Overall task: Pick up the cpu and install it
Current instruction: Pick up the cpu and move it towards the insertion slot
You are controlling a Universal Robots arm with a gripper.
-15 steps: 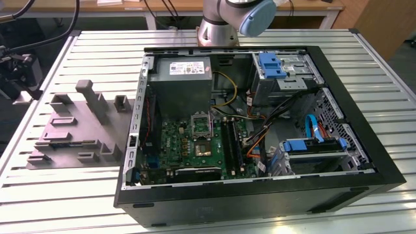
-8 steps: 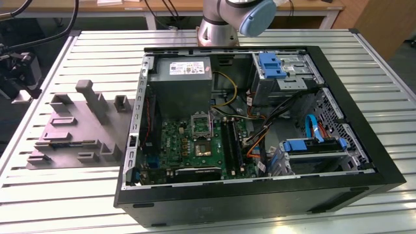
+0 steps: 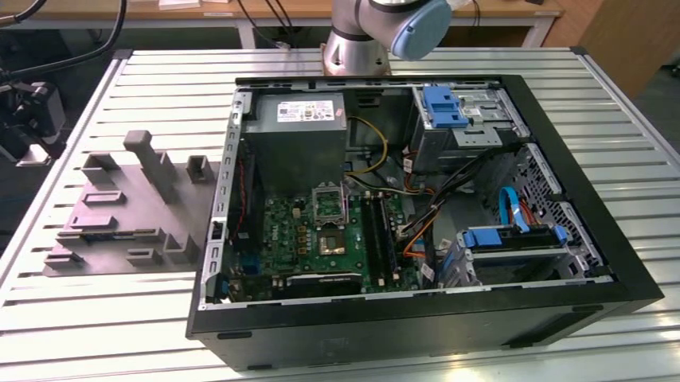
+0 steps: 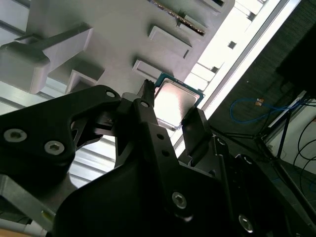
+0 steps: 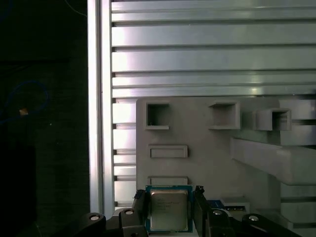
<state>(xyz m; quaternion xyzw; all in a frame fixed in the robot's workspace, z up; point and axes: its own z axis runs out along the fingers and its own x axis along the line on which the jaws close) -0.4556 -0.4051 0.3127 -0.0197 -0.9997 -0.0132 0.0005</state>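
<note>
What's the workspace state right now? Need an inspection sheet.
Surface: slatted aluminium table, carrying tray and case.
Job's things: small square silver-topped cpu, between the fingers, over the grey moulded plastic tray; silver socket frame on the green motherboard inside the open black computer case.
Clutter: nothing seen.
Grippers: black gripper, fingers against two opposite cpu edges, apparently gripping it.
Cables: blue cable and yellow wire inside the case; black cables off the table's far corner.
Surroundings: arm base at the table's far edge; wooden bench behind.
</note>
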